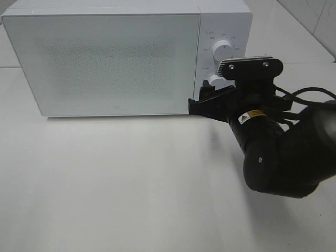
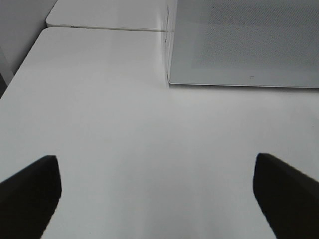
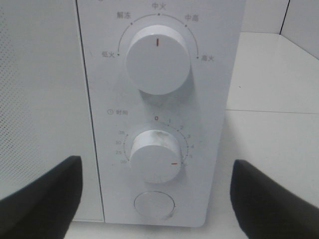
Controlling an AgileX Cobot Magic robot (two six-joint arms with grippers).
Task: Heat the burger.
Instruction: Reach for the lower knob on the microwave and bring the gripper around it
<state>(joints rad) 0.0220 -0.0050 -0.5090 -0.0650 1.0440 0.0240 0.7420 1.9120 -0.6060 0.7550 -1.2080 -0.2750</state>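
My right gripper stands with its jaws wide apart and nothing between them, squared up to the control panel at the right of the exterior view. My left gripper is spread even wider and empty, low in its own frame over the bare white table.

The white microwave fills the upper left of the exterior view, and its frosted door is closed. The burger shows in no view. I judge it sits inside, but the door hides it, so I cannot tell which way it faces or how its long axis runs.

On the panel, the power knob at upper centre has its red mark straight up. Below it, the timer knob has its mark at the lower right, off zero. The round button sits lowest.

I read this as the timer step. If the knob needs more turn, I should centre both fingers on it, close squarely, and twist about its own axis without shoving the oven back.
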